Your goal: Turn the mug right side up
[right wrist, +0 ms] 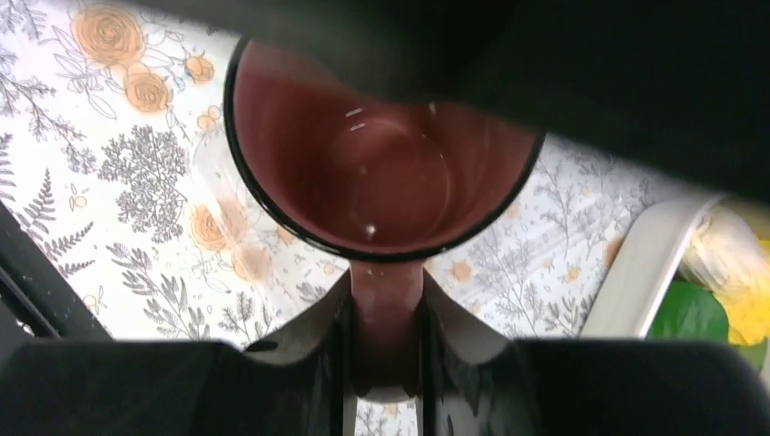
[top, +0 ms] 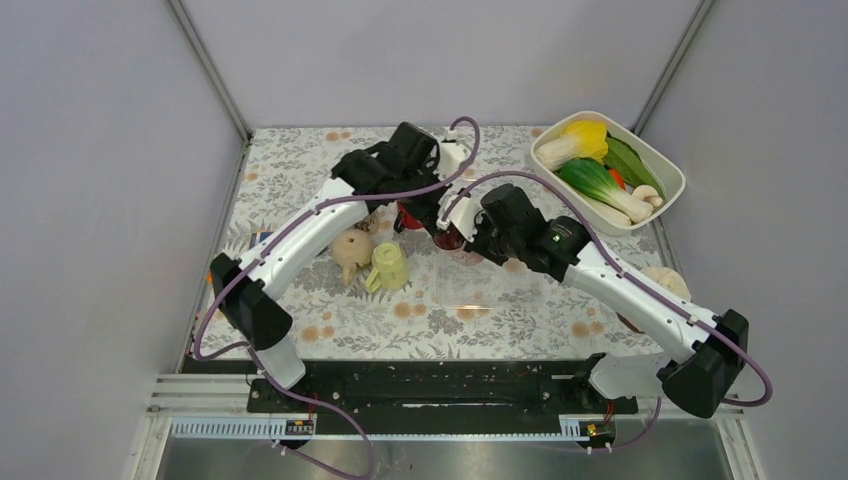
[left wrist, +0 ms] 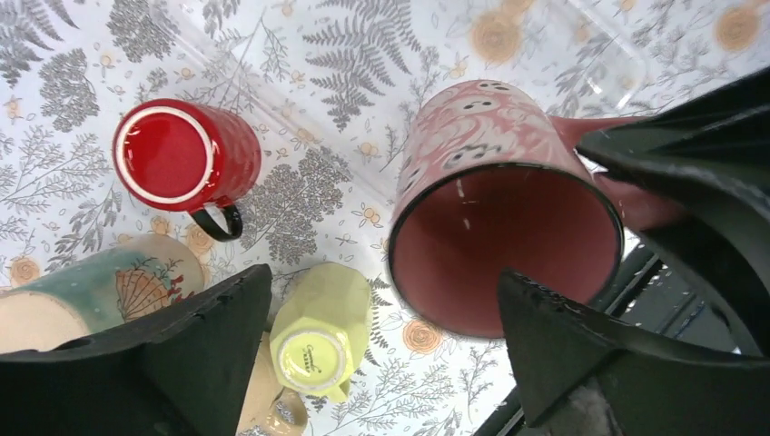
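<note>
Nearest the arm bases, a pale yellow faceted mug (top: 388,267) stands upside down on the floral tablecloth (top: 440,320), on the near left of the pink patterned mug with a dark rim (left wrist: 472,127); touching the yellow one, further left, a tan round pot, and behind that a tan and teal ceramic mug with a shell picture (left wrist: 136,286). Now the pink patterned mug itself, out over the middle of the cloth; its mouth faces up into both wrist cameras, the inside bare and plain to see. The right gripper (right wrist: 386,313) has its fingers pinched narrow on the mug's handle, one each side; the base is up off the cloth. Over the mug the left gripper (left wrist: 381,277) hangs with its fingers spread wide, nothing between them. Just beyond the pink mug and to its left stands a glossy red mug with a black handle (left wrist: 186,154); far off to its right at the back, a white plastic tub (top: 672,170) of vegetables.
</note>
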Motion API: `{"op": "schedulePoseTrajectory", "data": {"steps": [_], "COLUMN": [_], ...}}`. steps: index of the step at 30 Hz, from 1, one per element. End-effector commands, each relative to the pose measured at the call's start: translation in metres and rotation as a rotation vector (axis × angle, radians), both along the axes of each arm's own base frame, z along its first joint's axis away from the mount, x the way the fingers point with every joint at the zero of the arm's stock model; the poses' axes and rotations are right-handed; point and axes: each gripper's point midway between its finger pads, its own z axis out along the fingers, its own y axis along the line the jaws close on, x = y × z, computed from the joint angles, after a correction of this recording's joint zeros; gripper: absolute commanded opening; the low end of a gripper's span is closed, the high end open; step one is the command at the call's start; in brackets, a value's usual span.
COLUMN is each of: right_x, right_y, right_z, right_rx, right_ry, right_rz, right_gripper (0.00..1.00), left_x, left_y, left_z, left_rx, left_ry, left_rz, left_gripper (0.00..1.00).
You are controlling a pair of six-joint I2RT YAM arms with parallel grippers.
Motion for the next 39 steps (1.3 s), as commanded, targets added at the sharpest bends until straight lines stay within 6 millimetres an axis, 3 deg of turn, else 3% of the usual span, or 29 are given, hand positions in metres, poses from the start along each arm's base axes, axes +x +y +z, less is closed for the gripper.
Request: {"op": "schedulePoseTrajectory", "data": {"steps": [1,3,7,10,14,17,21,25,31,39], "right_x": [0.013,0.011,0.02,0.033,0.071,0.102,0.145,0.176,0.204,0.226], "right_y": [0.0,-0.002,-0.011,-0.019,-0.034,-0.041,-0.053,-0.065,-0.085,-0.104], "right_z": [0.045,0.043,0.041,0.035,0.027,0.022,0.015,0.012,0.004,-0.026], "right_rx": [0.112,0.12,0.16,0.205,0.265,0.309,0.386,0.445,0.451,0.437], "right_ry": [-0.186,-0.193,-0.198,-0.17,-0.137,-0.103,-0.053,-0.058,-0.091,-0.14], "right_rz": [-0.015,-0.016,-0.059,-0.087,-0.175,-0.223,-0.278,-0.301,-0.335,-0.391], "right_gripper": [0.0,0.0,0.0,0.0,0.0,0.0,0.0,0.0,0.0,0.0], "left_x": [0.004,0.012,0.04,0.047,0.033,0.017,-0.004,-0.011,-0.018,-0.018], "left_y": [0.015,0.03,0.095,0.145,0.196,0.22,0.227,0.228,0.23,0.229], "left_z": [0.071,0.081,0.097,0.099,0.077,0.065,0.042,0.02,0.023,0.019], "left_rx": [-0.181,-0.205,-0.233,-0.276,-0.316,-0.347,-0.421,-0.447,-0.457,-0.464], "left_ry": [-0.12,-0.135,-0.182,-0.18,-0.144,-0.147,-0.113,-0.099,-0.113,-0.103], "left_rz": [-0.005,0.028,0.171,0.266,0.36,0.38,0.325,0.299,0.288,0.29], "left_gripper": [0.99,0.99,0.99,0.99,0.99,0.99,0.99,0.99,0.99,0.99]}}
